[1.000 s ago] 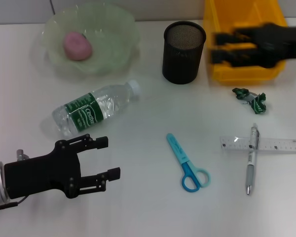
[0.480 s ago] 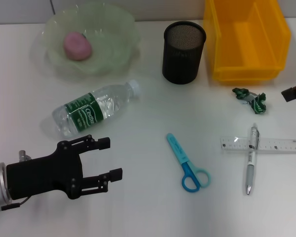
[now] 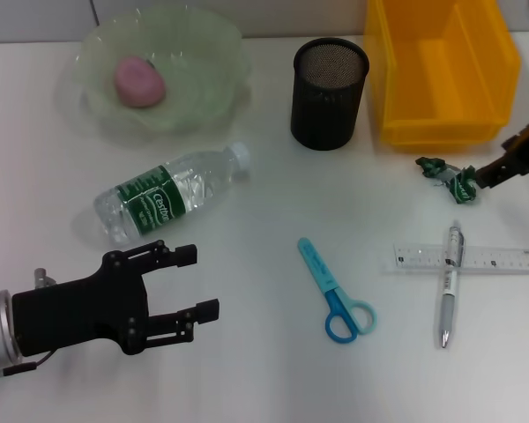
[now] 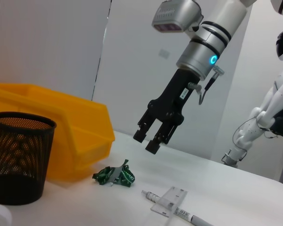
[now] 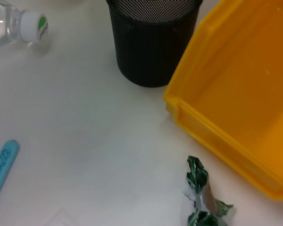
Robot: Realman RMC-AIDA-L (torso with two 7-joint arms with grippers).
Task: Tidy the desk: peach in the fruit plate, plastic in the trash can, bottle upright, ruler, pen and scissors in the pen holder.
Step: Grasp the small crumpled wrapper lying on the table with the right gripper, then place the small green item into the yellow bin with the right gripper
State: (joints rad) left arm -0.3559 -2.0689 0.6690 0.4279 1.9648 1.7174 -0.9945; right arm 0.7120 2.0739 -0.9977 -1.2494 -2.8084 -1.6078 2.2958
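Observation:
The pink peach [image 3: 139, 81] lies in the pale green fruit plate [image 3: 212, 53]. A clear bottle [image 3: 172, 194] with a green label lies on its side. Right of the plate stands the black mesh pen holder [image 3: 329, 81], and beyond it the yellow bin [image 3: 441, 66]. A crumpled green plastic wrapper [image 3: 448, 176] rests in front of the bin. The pen [image 3: 448, 284] lies across the clear ruler [image 3: 467, 258]; the blue scissors [image 3: 335, 291] lie mid-table. My right gripper [image 4: 147, 142] hangs open just above and beside the wrapper [image 4: 114, 175]. My left gripper [image 3: 189, 282] is open below the bottle, holding nothing.
The right wrist view looks down on the pen holder [image 5: 153, 42], the bin's corner [image 5: 240, 94], the wrapper [image 5: 203, 197], the bottle cap [image 5: 30, 26] and the scissors' tip [image 5: 2, 165]. Bare table lies between the scissors and the bottle.
My right gripper has left the space over the yellow bin, swung to the right edge and come down beside the wrapper. The left arm has barely shifted.

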